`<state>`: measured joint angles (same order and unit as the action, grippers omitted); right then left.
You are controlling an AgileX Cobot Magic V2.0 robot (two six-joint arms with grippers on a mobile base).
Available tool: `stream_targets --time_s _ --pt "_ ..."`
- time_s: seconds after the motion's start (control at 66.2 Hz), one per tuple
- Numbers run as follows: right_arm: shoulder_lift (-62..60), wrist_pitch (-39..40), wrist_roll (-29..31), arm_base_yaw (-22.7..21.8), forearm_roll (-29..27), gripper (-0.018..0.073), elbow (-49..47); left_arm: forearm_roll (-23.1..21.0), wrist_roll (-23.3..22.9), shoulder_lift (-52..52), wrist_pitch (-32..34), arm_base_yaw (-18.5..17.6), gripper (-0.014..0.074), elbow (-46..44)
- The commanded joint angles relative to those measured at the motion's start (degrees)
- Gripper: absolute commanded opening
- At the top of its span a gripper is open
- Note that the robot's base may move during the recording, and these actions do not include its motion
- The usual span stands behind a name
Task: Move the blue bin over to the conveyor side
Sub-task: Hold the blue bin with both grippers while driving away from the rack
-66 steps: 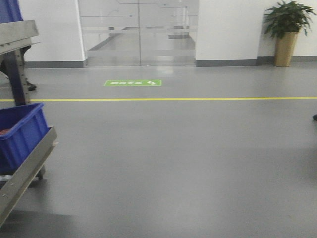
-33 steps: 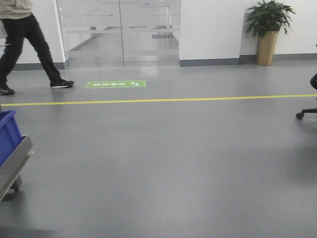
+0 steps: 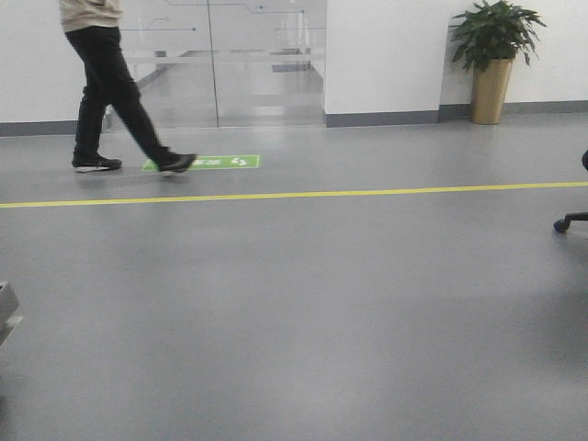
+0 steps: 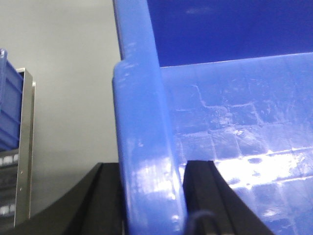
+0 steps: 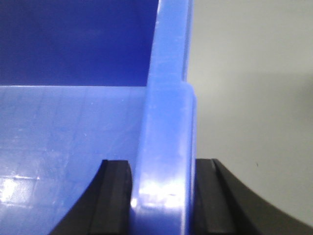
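The blue bin is gripped on both sides: its left rim is clamped by the left tool, its right rim by the right tool. It's held over the grey floor and a person is seen mid-stride ahead.

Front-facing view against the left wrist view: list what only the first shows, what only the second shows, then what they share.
Only the front-facing view shows a walking person, a potted plant, a yellow floor line and a green floor sign. Only the left wrist view shows the left end effector closed on the rim wall of the blue bin, plus a second blue container on a metal rack at the left edge. Both show the grey floor.
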<state>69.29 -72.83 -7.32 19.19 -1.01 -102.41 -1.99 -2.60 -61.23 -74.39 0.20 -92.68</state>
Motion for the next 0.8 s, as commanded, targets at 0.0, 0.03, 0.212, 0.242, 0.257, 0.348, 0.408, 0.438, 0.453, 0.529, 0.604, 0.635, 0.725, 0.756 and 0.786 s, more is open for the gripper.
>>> stream_targets --time_s 0.0,0.03,0.212,0.242,0.257,0.348,0.408,0.438,0.453,0.529,0.604,0.635,0.725,0.756,0.786 --pt "-1.6 6.1 1.0 -0.1 3.3 -0.0079 -1.4 1.3 0.7 1.1 4.4 -0.1 -0.0022 -0.7" --pt "-1.6 6.1 1.0 -0.1 3.3 -0.0079 -1.4 1.3 0.7 1.1 4.4 -0.1 -0.0022 -0.7" --pt "-1.6 6.1 1.0 -0.1 3.3 -0.0079 -1.4 1.3 0.7 1.1 4.4 -0.1 -0.0022 -0.7" --pt "-1.6 6.1 1.0 -0.1 3.3 -0.0079 -1.4 1.3 0.7 1.1 4.4 -0.1 -0.0022 -0.7" --pt "-1.6 6.1 1.0 -0.1 3.3 -0.0079 -1.4 1.3 0.7 1.1 4.4 -0.1 -0.0022 -0.7" --pt "-1.6 6.1 1.0 -0.1 3.3 -0.0079 -1.4 1.3 0.7 1.1 4.4 -0.1 -0.0022 -0.7" --pt "-1.6 6.1 1.0 -0.1 3.3 -0.0079 -1.4 1.3 0.7 1.1 4.4 -0.1 -0.0022 -0.7" --pt "-1.6 6.1 1.0 -0.1 3.3 -0.0079 -1.4 1.3 0.7 1.1 4.4 -0.1 -0.0022 -0.7" --pt "-1.6 6.1 1.0 -0.1 3.3 -0.0079 -1.4 1.3 0.7 1.1 4.4 -0.1 -0.0022 -0.7" --pt "-1.5 6.1 1.0 -0.1 3.3 -0.0079 -1.4 1.3 0.7 1.1 4.4 -0.1 -0.0022 -0.7" --pt "-1.3 6.2 1.0 -0.1 3.3 -0.0079 -1.4 1.3 0.7 1.1 4.4 -0.1 -0.0022 -0.7" --pt "-1.2 6.3 1.0 -0.1 3.3 -0.0079 -1.4 1.3 0.7 1.1 4.4 -0.1 -0.0022 -0.7" --pt "-1.1 6.3 1.0 -0.1 3.3 -0.0079 -1.4 1.3 0.7 1.1 4.4 -0.1 -0.0022 -0.7" --pt "-1.1 6.4 1.0 -0.1 3.3 -0.0079 -1.4 1.3 0.7 1.1 4.4 -0.1 -0.0022 -0.7" --pt "-1.0 6.4 1.0 -0.1 3.3 -0.0079 -1.4 1.3 0.7 1.1 4.4 -0.1 -0.0022 -0.7"
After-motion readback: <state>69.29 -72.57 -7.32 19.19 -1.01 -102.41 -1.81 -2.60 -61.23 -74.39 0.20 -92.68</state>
